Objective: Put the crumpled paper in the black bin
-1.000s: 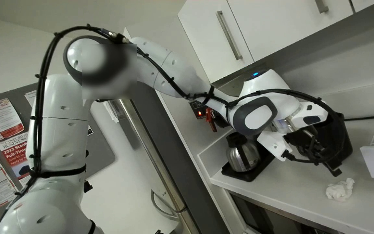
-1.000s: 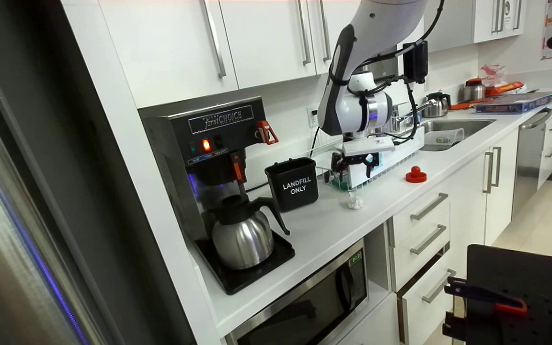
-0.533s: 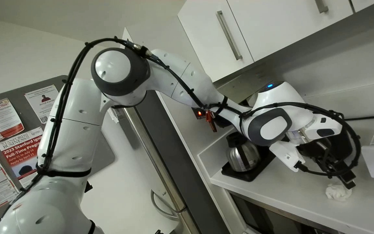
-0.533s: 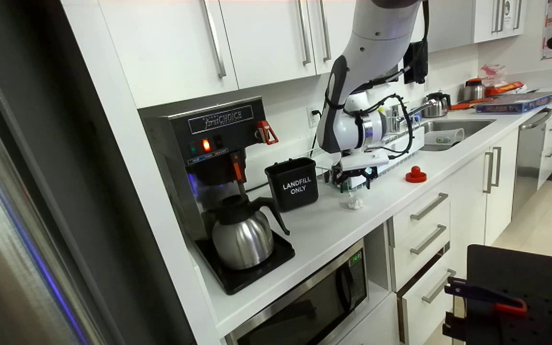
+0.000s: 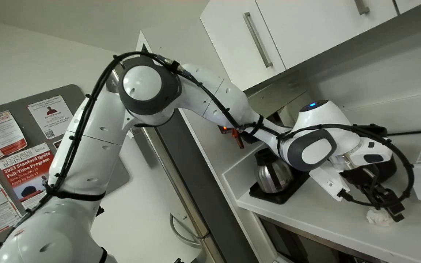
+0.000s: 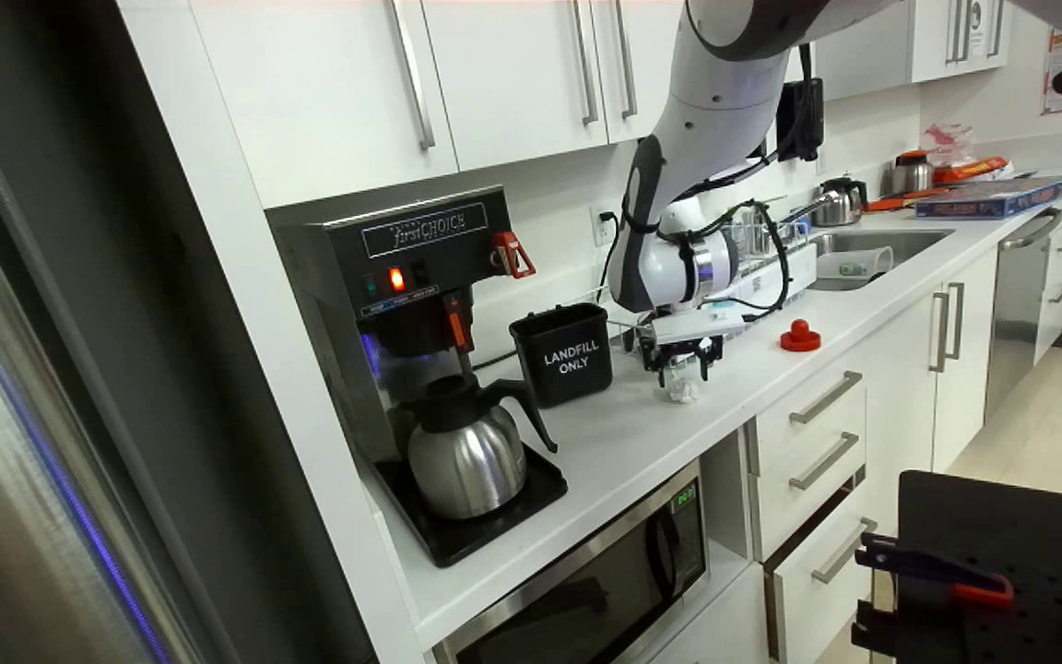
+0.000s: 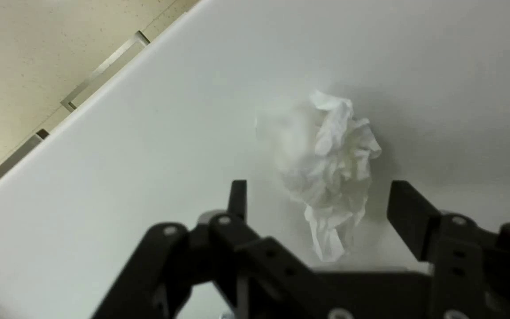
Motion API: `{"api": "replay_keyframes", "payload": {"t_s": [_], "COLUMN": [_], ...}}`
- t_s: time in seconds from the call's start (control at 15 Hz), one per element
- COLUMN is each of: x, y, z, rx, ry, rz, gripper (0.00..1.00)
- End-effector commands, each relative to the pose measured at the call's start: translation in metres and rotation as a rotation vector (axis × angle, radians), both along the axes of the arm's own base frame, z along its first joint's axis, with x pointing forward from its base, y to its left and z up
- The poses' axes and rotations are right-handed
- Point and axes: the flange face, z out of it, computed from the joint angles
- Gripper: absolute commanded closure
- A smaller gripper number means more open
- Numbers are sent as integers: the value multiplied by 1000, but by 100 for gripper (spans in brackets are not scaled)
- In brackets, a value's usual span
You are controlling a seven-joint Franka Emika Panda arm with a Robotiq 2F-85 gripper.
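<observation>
The crumpled paper [image 7: 337,164] is a white lumpy wad lying on the white counter. It also shows in both exterior views [image 6: 682,389] [image 5: 378,217], partly hidden by a finger in one of them. My gripper [image 7: 318,189] is open and low over the paper, pointing down. In the wrist view the fingers stand on either side of the paper's near end, with gaps on both sides. The gripper also shows in both exterior views [image 6: 683,371] [image 5: 393,212]. The black bin [image 6: 570,358], lettered "LANDFILL ONLY", stands upright beside the gripper; the arm partly hides it in an exterior view [image 5: 387,171].
A coffee machine [image 6: 430,249] with a steel carafe [image 6: 468,466] stands beyond the bin. A white dish rack [image 6: 794,269] is behind the gripper. A red knobbed object [image 6: 800,339] lies near the counter's front edge [image 7: 104,91]. Cabinets [image 6: 522,92] hang above.
My gripper has moved down toward the counter and over the paper, staying open. The arm has lowered and reached farther out. The paper and the bin have not moved.
</observation>
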Motion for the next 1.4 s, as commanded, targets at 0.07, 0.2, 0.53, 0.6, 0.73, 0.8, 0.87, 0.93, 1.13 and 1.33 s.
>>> {"api": "replay_keyframes", "payload": {"t_s": [0.07, 0.2, 0.53, 0.6, 0.73, 0.8, 0.87, 0.93, 1.13, 1.33], "x": [7, 9, 6, 4, 2, 0, -3, -6, -9, -5], "y": [-5, -5, 0, 1, 4, 6, 9, 12, 22, 37], "z": [1, 4, 34, 43, 69, 82, 97, 110, 151, 180], "rx": [8, 5, -12, -23, -45, -59, -62, -72, -120, -148], "ry": [16, 12, -15, -25, -53, -59, -66, -73, -154, -234], "rz": [-16, -13, 19, 24, 56, 66, 81, 90, 135, 187], "gripper": [57, 73, 100, 100, 100, 100, 100, 100, 100, 100]}}
